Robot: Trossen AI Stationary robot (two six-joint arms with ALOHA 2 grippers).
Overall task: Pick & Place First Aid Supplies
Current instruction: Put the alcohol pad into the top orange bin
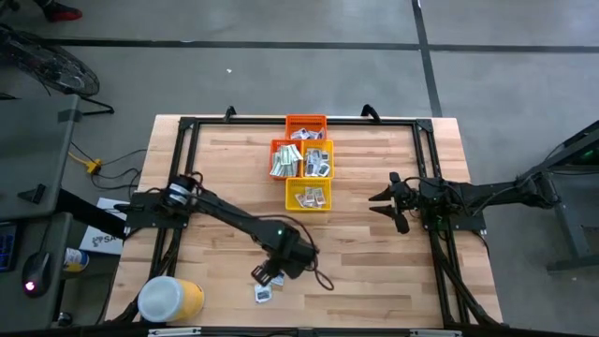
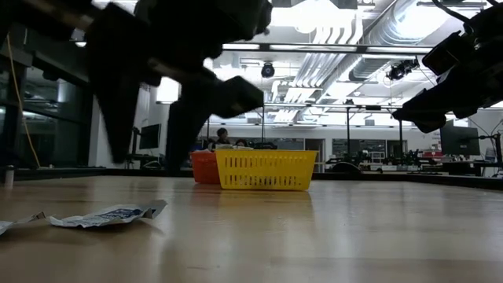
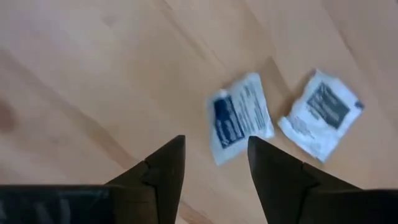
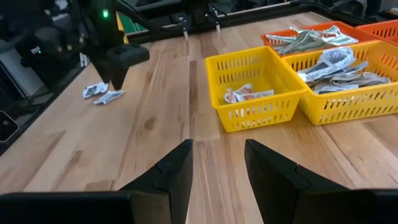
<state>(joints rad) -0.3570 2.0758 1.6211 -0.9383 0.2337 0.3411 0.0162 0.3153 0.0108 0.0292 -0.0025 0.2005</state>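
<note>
Left wrist view: left hand [image 3: 214, 165] open just above two white packets [image 3: 239, 118] on the table [image 3: 93, 74], nothing held.

a grey concrete floor [image 1: 281, 75] with dark seam lines surrounds the wooden table [image 1: 356, 253]. beyond the table edge lies a large open hall: exposed pipes and ducts [image 2: 354, 31] run under the ceiling, bright lamps [image 2: 169, 90] shine, and distant desks with screens [image 2: 456, 141] line the back.
</note>
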